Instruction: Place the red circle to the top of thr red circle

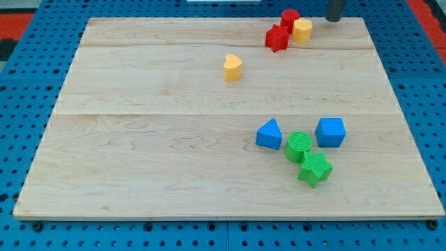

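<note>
My tip, a plain rod tool with nothing to open or close, rests at the counter's far right edge, touching no block. The red circle lies just left of it, touching a yellow block and a red star.

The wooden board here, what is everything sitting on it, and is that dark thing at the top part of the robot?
Red blocks: two, red, the view's top right; a round one and a star-like one, touching.
Yellow blocks: two, yellow; one touching the red pair, one heart-like alone towards the centre.
Blue blocks: two, blue, lower right; a triangle and a cube-like one.
Green blocks: two, green, between and below the blue ones; a round one and a star-like one.
Board: one, pale wood, on a blue perforated base.
My tip: one, dark, at the top edge, right of the yellow block, touching nothing.
</note>
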You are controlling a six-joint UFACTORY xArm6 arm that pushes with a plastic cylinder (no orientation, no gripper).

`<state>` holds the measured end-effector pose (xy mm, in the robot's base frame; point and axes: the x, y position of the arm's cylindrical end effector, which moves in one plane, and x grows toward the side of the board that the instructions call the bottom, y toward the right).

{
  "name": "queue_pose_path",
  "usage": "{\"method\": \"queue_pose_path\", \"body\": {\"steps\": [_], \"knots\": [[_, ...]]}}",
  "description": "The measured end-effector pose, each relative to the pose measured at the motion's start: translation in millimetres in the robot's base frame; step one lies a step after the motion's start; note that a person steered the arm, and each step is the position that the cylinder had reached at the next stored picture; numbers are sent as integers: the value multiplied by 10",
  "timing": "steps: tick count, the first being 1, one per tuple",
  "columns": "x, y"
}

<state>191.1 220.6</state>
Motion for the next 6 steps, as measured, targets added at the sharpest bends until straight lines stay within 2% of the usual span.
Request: {"method": "queue_pose_path", "body": {"steps": [3, 5, 6], "knots": [[44, -928], [107, -586], [1, -139]]}}
